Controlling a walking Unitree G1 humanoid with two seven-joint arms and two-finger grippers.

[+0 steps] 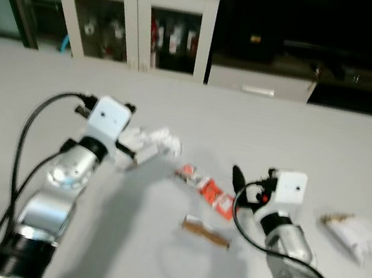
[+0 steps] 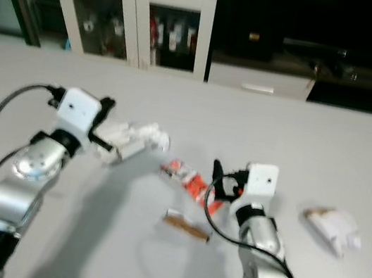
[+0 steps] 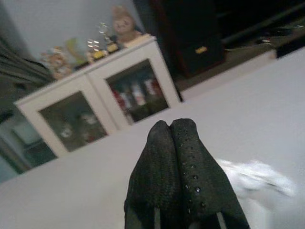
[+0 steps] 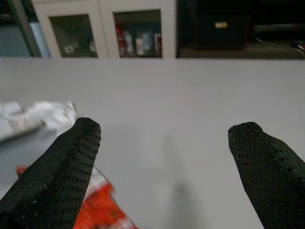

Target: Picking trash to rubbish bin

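Observation:
My left gripper (image 3: pixel 170 125) is shut, its two black fingers pressed together with nothing showing between them. A crumpled white paper (image 1: pixel 153 142) lies right beside it on the grey table (image 1: pixel 197 112); touching or not, I cannot tell. Over the table my right gripper (image 4: pixel 164 138) stands open, fingers wide apart. Just by its left finger (image 1: pixel 237 176) lies a red wrapper (image 1: pixel 210 189). A brown strip of trash (image 1: pixel 206 234) rests nearer me, between the arms. To the right of the right arm sits a white crumpled bag (image 1: pixel 355 235).
A white cabinet with glass doors (image 1: pixel 135 16) stands ahead on the left. Beside it runs a dark low TV unit (image 1: pixel 314 53) along the far wall. Open grey table top stretches between me and that furniture.

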